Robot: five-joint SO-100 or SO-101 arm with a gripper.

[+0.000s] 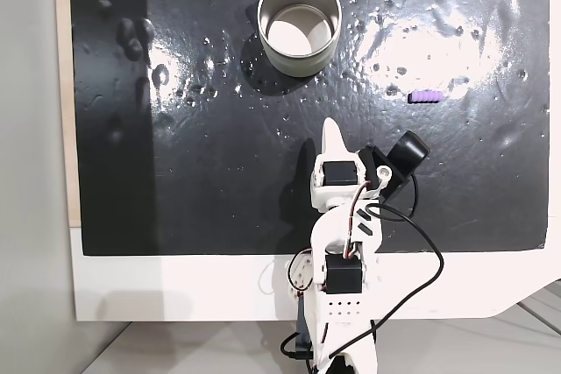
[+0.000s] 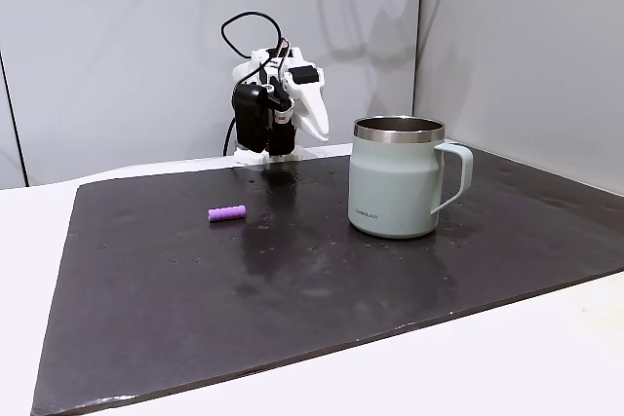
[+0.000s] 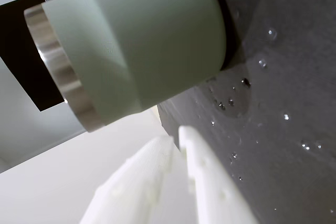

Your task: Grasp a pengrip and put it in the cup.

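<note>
White plastic gripper [image 3: 176,137] fills the near edge of our wrist view, its fingers pressed together and empty. We see the arm folded low, pointing at the pale grey-green metal-rimmed cup [image 1: 299,23]. Right of it on the black mat [image 1: 219,181] lies the small purple ribbed pengrip [image 1: 428,95], well apart.
</note>
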